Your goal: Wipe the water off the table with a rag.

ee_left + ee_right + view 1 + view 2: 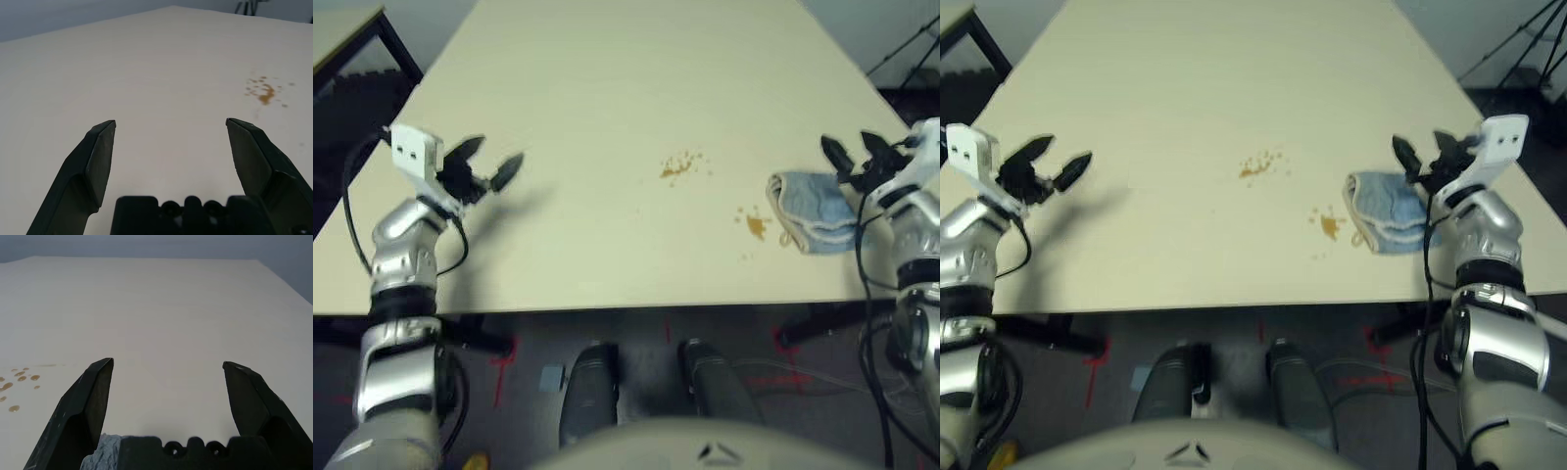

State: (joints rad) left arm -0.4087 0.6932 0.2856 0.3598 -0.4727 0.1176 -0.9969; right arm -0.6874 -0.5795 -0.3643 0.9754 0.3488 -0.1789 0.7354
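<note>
Near right corner of the table (607,59): crumpled light blue-grey rag (815,213) with cream-white stitched border, lying loose beside the right edge. Right gripper (850,155) just beyond and over its far side, fingers spread wide, nothing pinched. Left of the rag: brownish-orange water (756,225) blot with specks; farther toward mid-table, a second scattered cluster. Near the left edge: left gripper (487,163), fingers spread, empty.
</note>
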